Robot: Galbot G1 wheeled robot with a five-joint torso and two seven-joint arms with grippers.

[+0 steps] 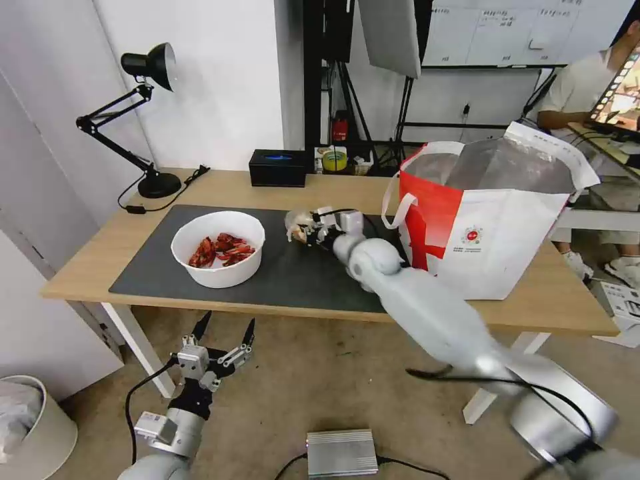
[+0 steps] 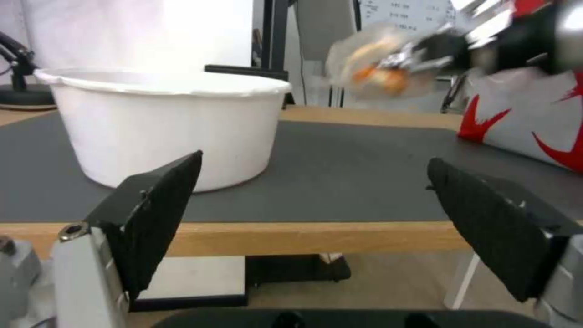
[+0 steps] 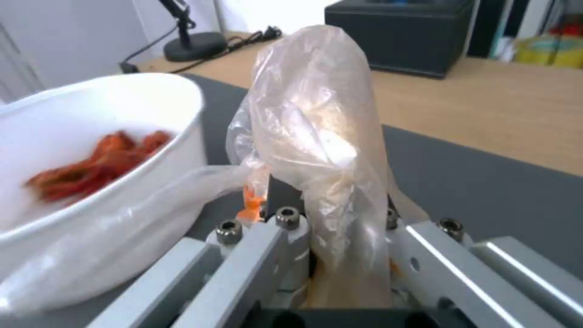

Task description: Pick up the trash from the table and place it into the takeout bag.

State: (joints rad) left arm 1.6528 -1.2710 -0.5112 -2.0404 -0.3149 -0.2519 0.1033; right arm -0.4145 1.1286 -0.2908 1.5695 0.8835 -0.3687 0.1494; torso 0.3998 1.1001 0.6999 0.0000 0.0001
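— Right gripper [image 1: 308,230]?
— Reaching over the large dark grey mat [image 1: 287,267], pinching the crumpled clear plastic trash. Held clear of the mat in the left wrist view, trash [image 2: 376,64] hanging blurred from the fingers. Seen from the right wrist, crumpled clear film [image 3: 316,136] squeezed between the metal jaws, orange bits visible low inside.

— And the left gripper [image 1: 223,333]?
— Hanging below the front edge of the light wood desk [image 1: 373,190], black fingers [image 2: 158,209] spread wide, gripping nothing.

— Bowl?
— White round bowl of red crayfish shells [image 1: 218,249] sitting on the mat's left part, just beside the held trash, apart from it.

— Takeout bag?
— Large boxy white bag with red panels and silver foil lining [image 1: 493,220] standing upright on the desk's right side, mouth open, white strap handle drooping toward the mat. Well clear of the bowl, near the right arm's wrist.

— Anything else on the desk?
— Black tissue box [image 1: 278,167] at the back edge, black desk lamp [image 1: 137,120] at the back left corner.
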